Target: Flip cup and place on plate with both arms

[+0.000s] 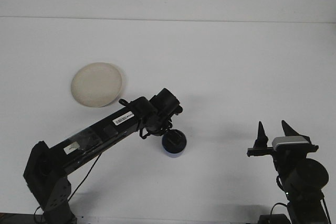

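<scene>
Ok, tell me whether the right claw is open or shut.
Open. The right claw has its two dark fingers standing apart with white table visible between them, holding nothing, well clear of the blue cup.

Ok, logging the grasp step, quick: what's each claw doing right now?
Left claw: down over the blue cup; open or closed cannot be told.
Right claw: open, holding nothing.

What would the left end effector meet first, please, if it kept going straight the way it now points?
Most likely the blue cup: the left end effector points down and to the right, directly at the cup's top. Whether it already touches the cup is unclear from this single view.
</scene>
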You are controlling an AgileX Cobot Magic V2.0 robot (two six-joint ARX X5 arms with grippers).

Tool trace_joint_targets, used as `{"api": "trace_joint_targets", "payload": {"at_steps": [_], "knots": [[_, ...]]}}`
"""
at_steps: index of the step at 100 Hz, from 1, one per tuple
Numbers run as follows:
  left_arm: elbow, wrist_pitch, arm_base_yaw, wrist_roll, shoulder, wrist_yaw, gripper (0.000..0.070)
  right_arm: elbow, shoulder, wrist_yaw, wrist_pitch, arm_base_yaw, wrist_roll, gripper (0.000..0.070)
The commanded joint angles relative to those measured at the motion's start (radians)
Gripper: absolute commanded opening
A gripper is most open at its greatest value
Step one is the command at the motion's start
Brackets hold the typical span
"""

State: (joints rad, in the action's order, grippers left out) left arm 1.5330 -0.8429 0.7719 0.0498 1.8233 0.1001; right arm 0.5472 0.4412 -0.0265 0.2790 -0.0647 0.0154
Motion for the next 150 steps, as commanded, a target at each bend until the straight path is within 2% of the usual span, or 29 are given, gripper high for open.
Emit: {"api": "trace_joint_targets", "payload": {"at_steps": [1, 7, 17, 45, 55, 69, 93, 106, 128, 150], "knots": [[0.021, -0.001, 0.009, -0.009, 0.027, -0.001, 0.0316, 0.002, 0.005, 0.001, -0.01, -0.001, 0.003, 0.045], [0.021, 0.0, 0.009, -0.013, 0.027, -0.001, 0.0225, 0.002, 0.005, 0.001, -0.01, -0.001, 0.003, 0.045], [0.021, -0.001, 0.009, -0.016, 0.027, -0.001, 0.0, 0.002, 0.005, 0.001, -0.01, -0.001, 0.003, 0.045], [0.032, -0.021, 0.008, -0.043, 0.027, -0.002, 0.0006, 0.002, 0.005, 0.001, -0.01, -0.001, 0.003, 0.045], [0.077, -0.073, -0.01, -0.075, 0.023, -0.004, 0.0006, 0.002, 0.005, 0.002, -0.01, -0.001, 0.003, 0.045], [0.198, -0.159, -0.064, -0.107, 0.016, -0.054, 0.0006, 0.002, 0.005, 0.002, -0.01, -0.001, 0.003, 0.045], [0.475, -0.285, -0.238, -0.148, 0.016, -0.194, 0.0006, 0.002, 0.005, 0.008, -0.01, -0.001, 0.003, 0.045], [0.552, -0.283, -0.37, -0.15, 0.016, -0.198, 0.0006, 0.002, 0.005, 0.008, -0.01, -0.001, 0.003, 0.045], [0.555, -0.282, -0.581, -0.127, 0.05, -0.198, 0.0006, 0.002, 0.005, 0.008, -0.01, -0.001, 0.003, 0.045], [0.555, -0.281, -0.709, -0.105, 0.131, -0.196, 0.0006, 0.002, 0.005, 0.008, -0.01, -0.001, 0.003, 0.045]]}}
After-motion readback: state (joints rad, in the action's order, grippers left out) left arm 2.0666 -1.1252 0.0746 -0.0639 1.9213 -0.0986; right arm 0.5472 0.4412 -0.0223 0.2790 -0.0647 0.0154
